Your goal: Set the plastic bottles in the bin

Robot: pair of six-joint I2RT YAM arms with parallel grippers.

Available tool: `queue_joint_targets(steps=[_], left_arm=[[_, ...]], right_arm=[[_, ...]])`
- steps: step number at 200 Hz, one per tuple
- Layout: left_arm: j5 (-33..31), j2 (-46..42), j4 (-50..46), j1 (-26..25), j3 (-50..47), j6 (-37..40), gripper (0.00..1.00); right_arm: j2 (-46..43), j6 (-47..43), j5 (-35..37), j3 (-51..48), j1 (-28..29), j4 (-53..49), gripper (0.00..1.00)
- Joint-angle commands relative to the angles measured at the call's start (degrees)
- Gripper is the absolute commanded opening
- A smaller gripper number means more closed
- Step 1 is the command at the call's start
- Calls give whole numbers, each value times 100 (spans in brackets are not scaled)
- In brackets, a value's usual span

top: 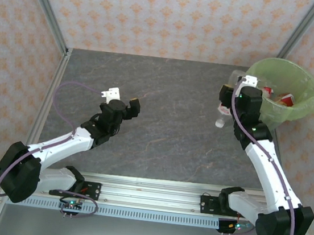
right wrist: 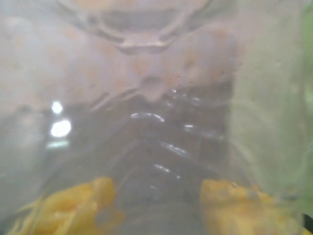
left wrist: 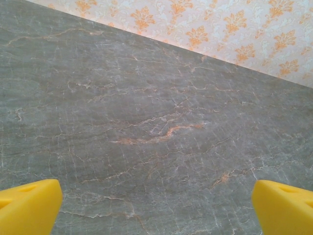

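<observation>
A clear plastic bottle with a red-white label hangs just left of the bin, its pale cap pointing toward me. My right gripper is shut on it. In the right wrist view the clear bottle sits right against the lens, and the yellow fingers show blurred through its wall on both sides. The bin's lime-green bag holds other plastic bottles with red labels. My left gripper hovers open over the left middle of the table, with bare stone between its yellow fingertips.
The grey marbled table is enclosed by patterned walls with metal posts at the back corners. The bin stands at the back right corner. A metal rail with both arm bases runs along the near edge.
</observation>
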Motion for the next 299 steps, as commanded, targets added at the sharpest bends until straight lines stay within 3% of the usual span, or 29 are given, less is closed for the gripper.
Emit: queue_joint_targets(steps=[1,42,93,144,193,299], left_arm=[[-97,-20,-220,57,139,-85,100],[-177,-53,-324,54,130,-60,100],[-145,8,-287,61,143,-73,100],[-129,-28,-367,62,148,-47,100],[-125,-79,-362,66,130,-98,100],[-121,144,-416,66,251,-128,100]], right_arm=[[-112,-159,571,358,-30,767,48],[112,-156,456,1022,-428,1271,50],[615,-696,933,1674,-1336,1549,50],[1225,-559,389,2394,-2261,1285,50],[1693,-1640,922,2694,-2334,960,50],[1942,-3750,660,2261,-2311,983,52]])
